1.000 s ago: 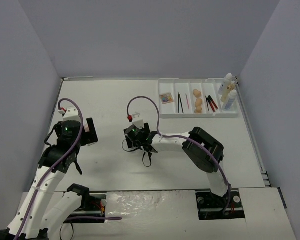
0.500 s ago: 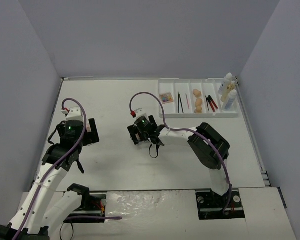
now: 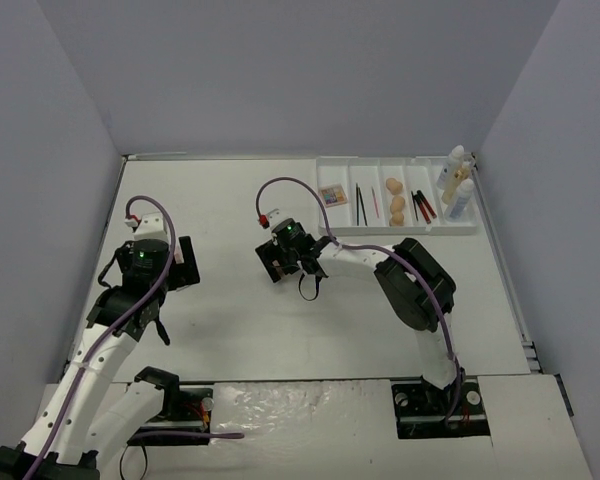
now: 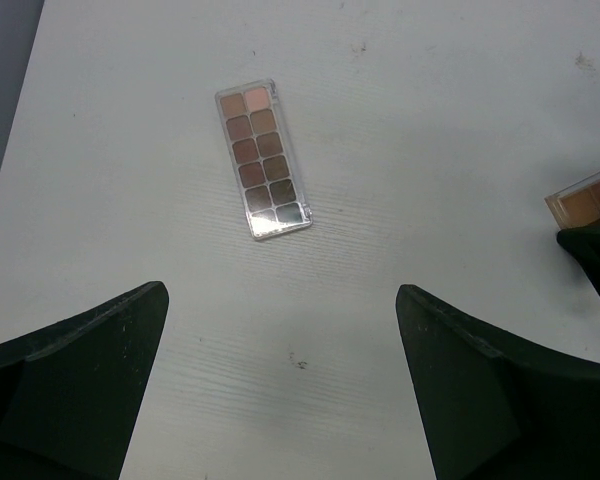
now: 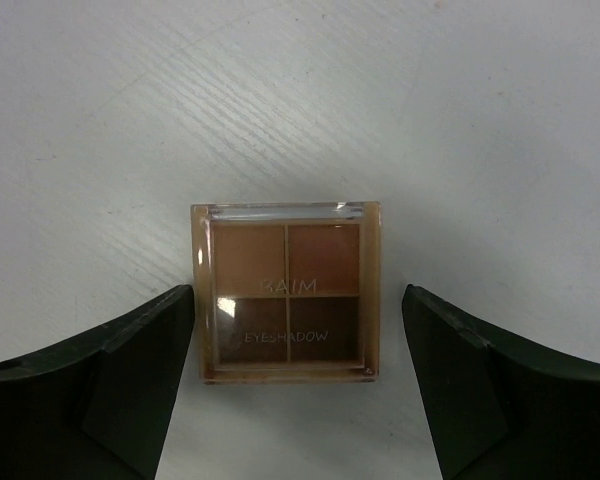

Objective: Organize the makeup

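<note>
Left jaws stand spread; right jaws stand spread either side of a square palette (image 5: pixel 286 292) lettered "SAIM EYESHADOW".

Your right gripper (image 3: pixel 282 262) has been on the move. A second ago it sat lower in the frame, left of centre. Half a second ago it was partway up, and now it's higher again and a touch further right, closer to the middle. The right arm's elbow (image 3: pixel 420 285) went with it, lifting up the frame and swinging right, then easing back slightly. The purple cable loop (image 3: pixel 290 182) above the wrist has risen too, and its red plug (image 3: pixel 265 220) has climbed with it. Over on the left, your left arm's wrist (image 3: pixel 140 262) has nudged rightward, and the left gripper (image 3: pixel 183 262) has shifted only slightly the same way.
</note>
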